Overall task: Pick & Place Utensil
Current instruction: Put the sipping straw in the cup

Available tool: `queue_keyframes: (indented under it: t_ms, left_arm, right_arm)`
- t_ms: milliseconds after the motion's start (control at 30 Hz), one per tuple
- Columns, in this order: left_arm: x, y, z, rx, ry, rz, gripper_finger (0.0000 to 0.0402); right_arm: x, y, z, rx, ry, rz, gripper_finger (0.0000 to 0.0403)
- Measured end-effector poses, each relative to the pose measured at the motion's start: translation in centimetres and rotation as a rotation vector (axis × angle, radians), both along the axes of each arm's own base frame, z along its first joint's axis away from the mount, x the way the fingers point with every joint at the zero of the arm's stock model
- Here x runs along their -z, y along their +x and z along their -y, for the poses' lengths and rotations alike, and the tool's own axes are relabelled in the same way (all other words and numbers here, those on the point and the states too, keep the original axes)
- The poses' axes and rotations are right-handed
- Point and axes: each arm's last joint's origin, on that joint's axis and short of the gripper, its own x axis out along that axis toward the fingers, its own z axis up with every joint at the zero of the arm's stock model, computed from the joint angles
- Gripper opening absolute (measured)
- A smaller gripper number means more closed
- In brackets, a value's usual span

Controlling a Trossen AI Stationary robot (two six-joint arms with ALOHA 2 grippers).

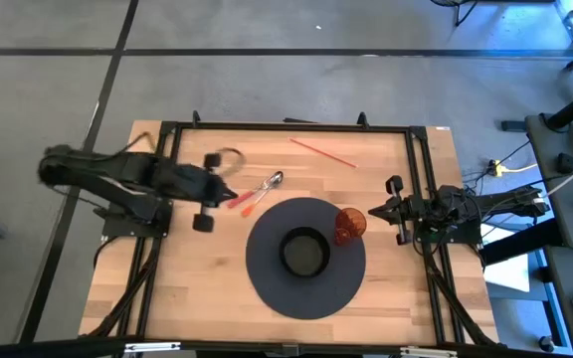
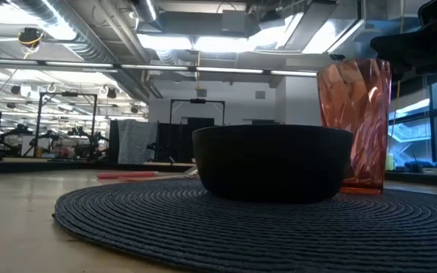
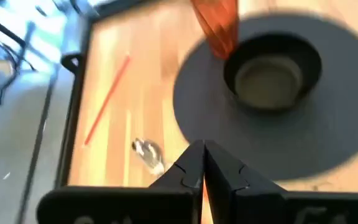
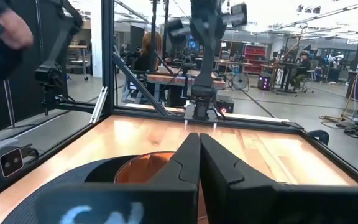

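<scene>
A utensil with a silver head (image 1: 276, 179) and an orange handle lies left of the dark round placemat (image 1: 267, 283). A black bowl (image 1: 304, 252) sits in the mat's middle, and an orange cup (image 1: 350, 224) stands on the mat's right part. My left gripper (image 1: 229, 197) is above the utensil's handle end, shut and empty. In the left wrist view its fingertips (image 3: 202, 149) are together, with the silver head (image 3: 146, 151) beside them. My right gripper (image 1: 370, 213) waits shut at the table's right side, pointing at the cup. My left gripper is above the utensil's orange handle (image 3: 202, 200), seen as an orange sliver between the two fingers. It comes from the table's left, slanting down. The silver head sticks out toward the far right; it lies on the wood.
A thin red stick (image 1: 322, 152) lies near the far edge. A second orange piece (image 1: 251, 209) lies beside the utensil's handle. Black frame rails (image 1: 421, 169) border the table. Bare wood (image 1: 187, 288) shows on the near left. People (image 4: 146, 53) are in the room beyond.
</scene>
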Motion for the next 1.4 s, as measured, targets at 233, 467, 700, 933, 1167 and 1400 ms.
queue_keyframes:
  t_ms: [233,467,700,933,1167,1400]
  left_arm:
    - [7.1,-5.4,-2.4,-0.004,0.058,0.545,0.0002]
    - [8.9,-10.6,-3.1,-0.053,0.048,0.818,0.0002]
    - [10.7,-11.8,-3.0,-0.041,-0.041,0.922,0.0002]
    - [14.9,-9.7,-3.1,-0.001,0.039,0.947,0.0002]
    - [15.7,-9.5,-3.4,-0.012,-0.009,0.97,0.0002]
    - [16.4,-9.4,-3.7,-0.076,-0.048,0.911,0.0003]
  right_arm:
    - [0.0,0.0,0.0,0.001,0.0,0.0,0.0004]
    - [0.0,0.0,0.0,0.001,-0.007,0.001,0.0004]
    - [0.0,0.0,0.0,0.002,-0.007,0.0,0.0004]
    - [0.0,0.0,0.0,0.003,-0.015,-0.004,0.0004]
    - [0.2,0.0,0.1,0.029,-0.059,-0.018,0.0004]
    - [0.3,0.0,0.2,0.066,-0.052,-0.025,0.0004]
